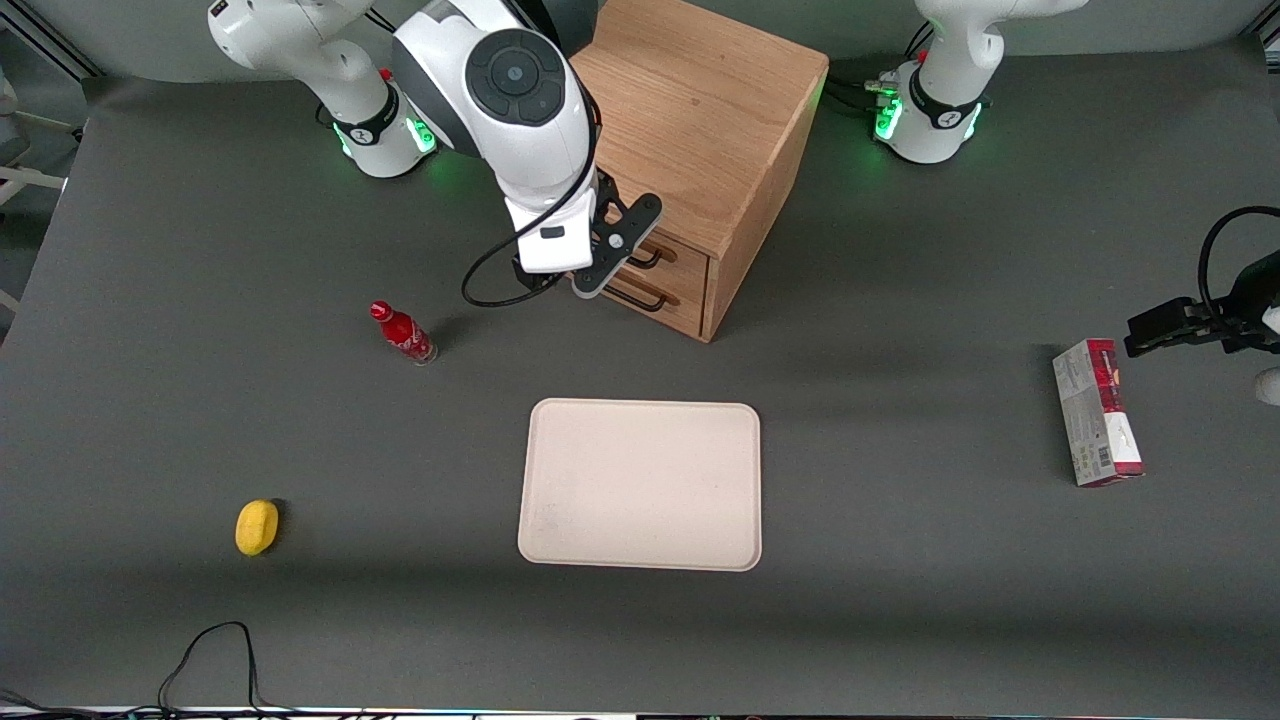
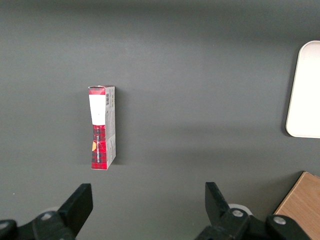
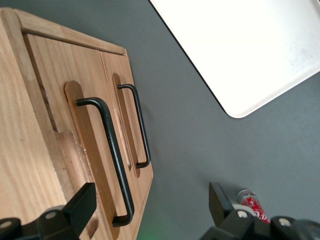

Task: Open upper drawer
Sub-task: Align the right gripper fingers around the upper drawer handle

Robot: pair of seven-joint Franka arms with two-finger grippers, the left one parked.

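Observation:
The wooden cabinet (image 1: 700, 110) stands farther from the front camera than the tray. Its upper drawer (image 1: 688, 258) has a thin black bar handle (image 1: 648, 260) and looks shut; an identical lower drawer (image 1: 680, 305) sits under it. My right gripper (image 1: 622, 250) hovers just in front of the drawer fronts above handle height. In the right wrist view the gripper (image 3: 150, 205) is open and holds nothing. The end of the upper drawer's handle (image 3: 107, 160) shows between the fingers, but below them. The lower drawer's handle (image 3: 137, 125) lies beside it, nearer the table.
A cream tray (image 1: 640, 485) lies nearer the front camera than the cabinet. A small red bottle (image 1: 403, 333) stands close to the working arm, and a yellow fruit (image 1: 257, 526) lies nearer the front edge. A red-and-grey box (image 1: 1097, 412) lies toward the parked arm's end.

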